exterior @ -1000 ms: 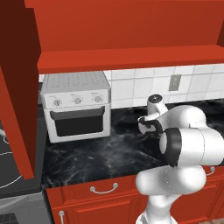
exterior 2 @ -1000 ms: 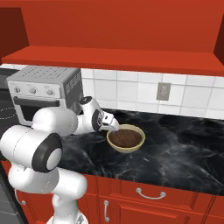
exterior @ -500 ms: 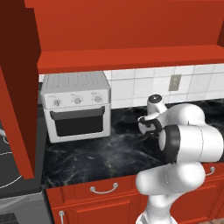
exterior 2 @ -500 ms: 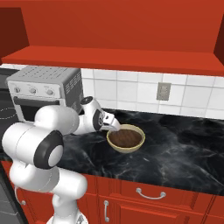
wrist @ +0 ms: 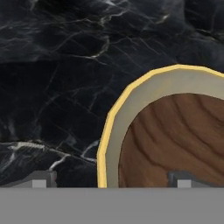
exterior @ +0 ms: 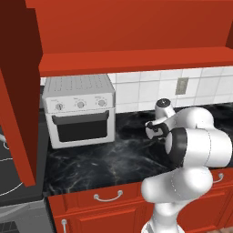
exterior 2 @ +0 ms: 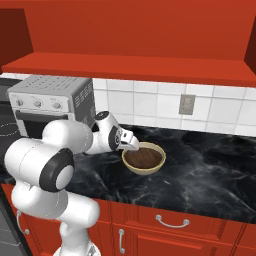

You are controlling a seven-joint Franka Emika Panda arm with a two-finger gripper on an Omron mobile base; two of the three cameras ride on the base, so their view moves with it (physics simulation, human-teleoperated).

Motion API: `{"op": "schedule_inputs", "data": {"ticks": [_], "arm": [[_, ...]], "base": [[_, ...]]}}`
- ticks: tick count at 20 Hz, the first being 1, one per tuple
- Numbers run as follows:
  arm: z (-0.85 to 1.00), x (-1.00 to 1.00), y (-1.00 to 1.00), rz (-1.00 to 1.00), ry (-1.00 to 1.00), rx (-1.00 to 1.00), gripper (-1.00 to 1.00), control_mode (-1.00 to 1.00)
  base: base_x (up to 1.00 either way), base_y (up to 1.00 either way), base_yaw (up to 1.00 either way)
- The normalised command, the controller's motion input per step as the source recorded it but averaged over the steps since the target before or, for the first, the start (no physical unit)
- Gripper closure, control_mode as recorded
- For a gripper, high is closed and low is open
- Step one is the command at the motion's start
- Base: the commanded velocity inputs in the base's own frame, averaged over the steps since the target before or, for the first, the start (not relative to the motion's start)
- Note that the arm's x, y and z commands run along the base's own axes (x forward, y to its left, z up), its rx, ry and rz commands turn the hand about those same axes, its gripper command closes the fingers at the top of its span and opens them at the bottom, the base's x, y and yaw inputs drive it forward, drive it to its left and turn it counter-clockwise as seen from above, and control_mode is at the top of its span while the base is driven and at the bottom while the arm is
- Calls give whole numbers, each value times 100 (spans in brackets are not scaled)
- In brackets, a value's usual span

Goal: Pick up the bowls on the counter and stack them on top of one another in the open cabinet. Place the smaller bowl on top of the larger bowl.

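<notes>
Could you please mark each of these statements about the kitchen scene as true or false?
1. The tan-rimmed bowl stands on the black marble counter. True.
2. The hand is shut on the bowl's rim. False: it is open. In the hand view one of the fingertips is over the counter and the other over the bowl's brown inside, with the rim between them.
3. In the right base view, the white toaster oven stands to the right of the bowl. False: it stands to the left.
4. An outlet sits on the tiled wall behind the counter. True.
5. The toaster oven's door hangs open. False: it is closed.
</notes>
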Motion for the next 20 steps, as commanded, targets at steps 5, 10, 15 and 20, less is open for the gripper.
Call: {"op": "schedule_inputs", "data": {"ticks": [5, 10, 15, 20], "arm": [[-6, 4, -1, 0, 0, 0, -100, -100], [-7, 8, 0, 0, 0, 0, -100, -100], [-7, 8, 0, 0, 0, 0, -100, -100], [-10, 8, 0, 0, 0, 0, 100, -100]], "base": [[0, 0, 0], [0, 0, 0], [0, 0, 0], [0, 0, 0]]}}
